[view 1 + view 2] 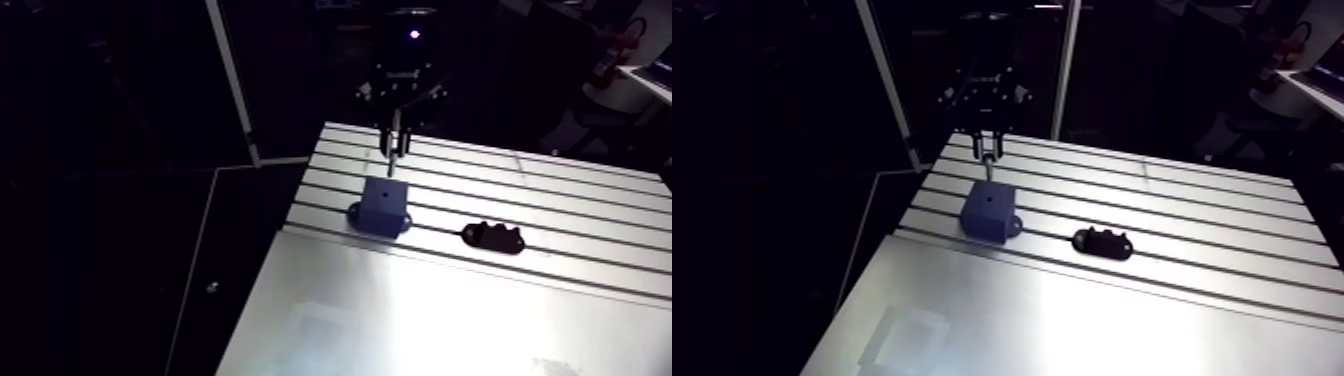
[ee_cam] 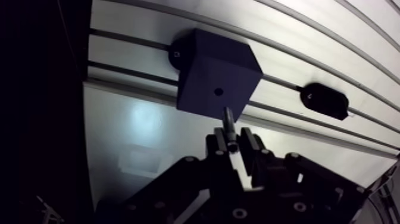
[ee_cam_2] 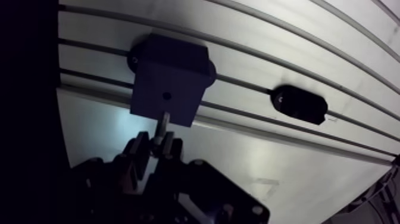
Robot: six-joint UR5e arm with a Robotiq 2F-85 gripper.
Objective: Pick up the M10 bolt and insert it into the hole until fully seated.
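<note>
**A:** Well, you've got the slotted table (image 1: 560, 180) beneath you, the dark block (image 1: 384, 203) sitting across its grooves, and a black holder (image 1: 493, 237) well apart from it.

**B:** And the gripper (image 2: 233, 143)?

**A:** It hangs over the block, fingers pinched on the M10 bolt (image 2: 228, 119), shank pointing down. You're at alignment, I'd say. The tip sits just short of the hole (image 2: 218, 92). Next you'll need to centre it, then push straight down.
</note>
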